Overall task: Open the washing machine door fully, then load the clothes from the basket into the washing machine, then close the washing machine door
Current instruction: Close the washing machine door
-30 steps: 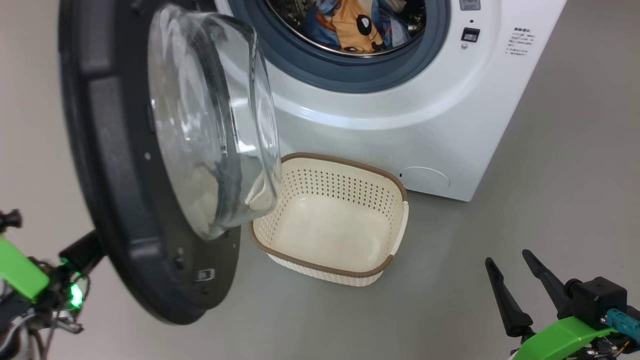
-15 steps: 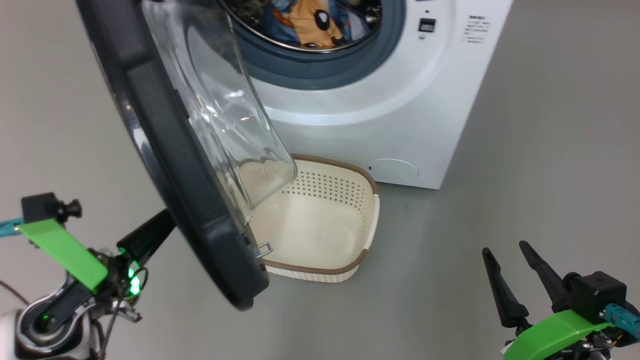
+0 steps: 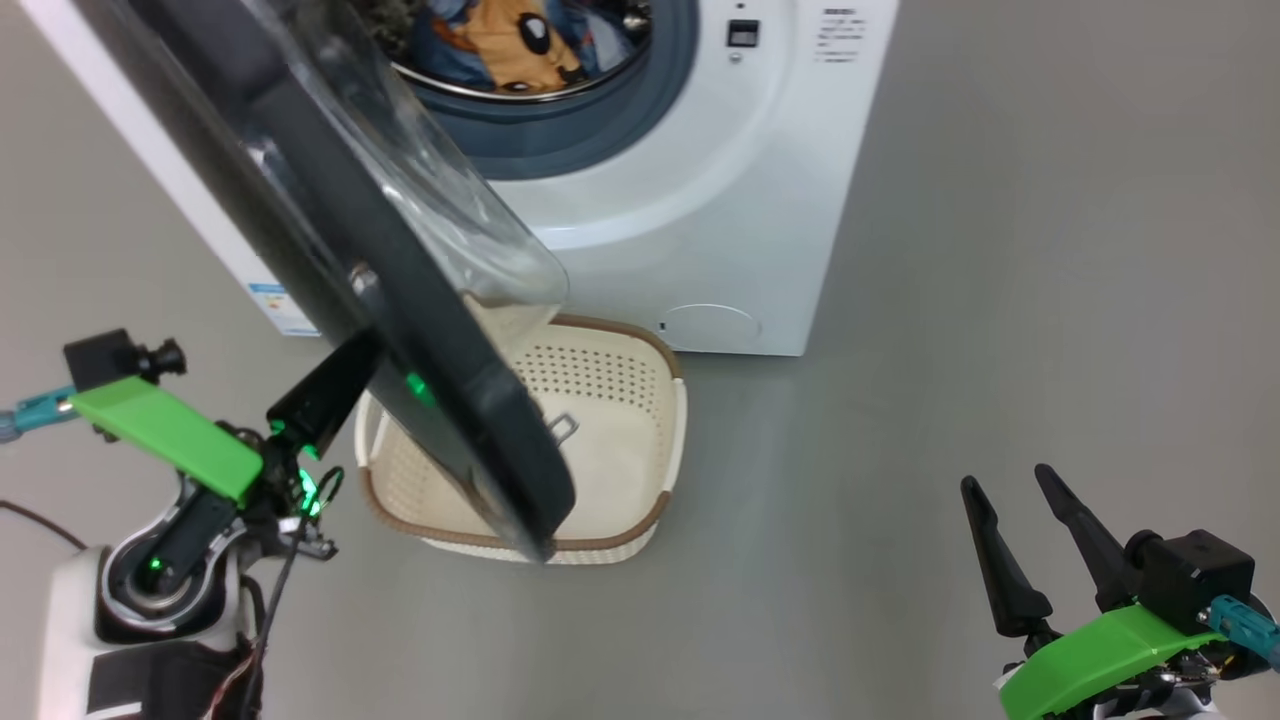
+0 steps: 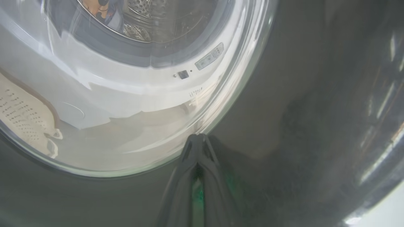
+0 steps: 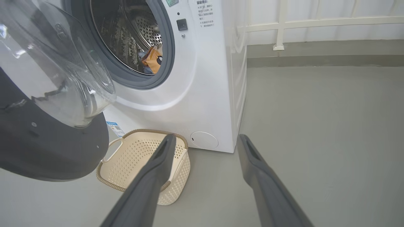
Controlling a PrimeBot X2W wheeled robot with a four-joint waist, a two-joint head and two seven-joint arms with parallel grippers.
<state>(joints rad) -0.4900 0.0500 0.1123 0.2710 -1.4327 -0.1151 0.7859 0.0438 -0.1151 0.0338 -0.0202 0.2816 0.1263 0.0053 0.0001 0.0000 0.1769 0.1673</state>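
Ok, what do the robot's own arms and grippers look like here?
Both the left gripper and right gripper have two long, tapered, dark grey fingers on a black wrist block. Each wrist carries a bright green plate and a teal connector. The left forearm is white with a black joint, small green lights and thin black cables.

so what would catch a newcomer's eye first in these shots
The big glossy black washing machine door, with its bulging glass window, slants across the left of the head view over the cream basket on the floor. Behind it, orange and blue clothes lie in the drum of the white washing machine, and the shut left tool touches the door's outer face beside the glass.
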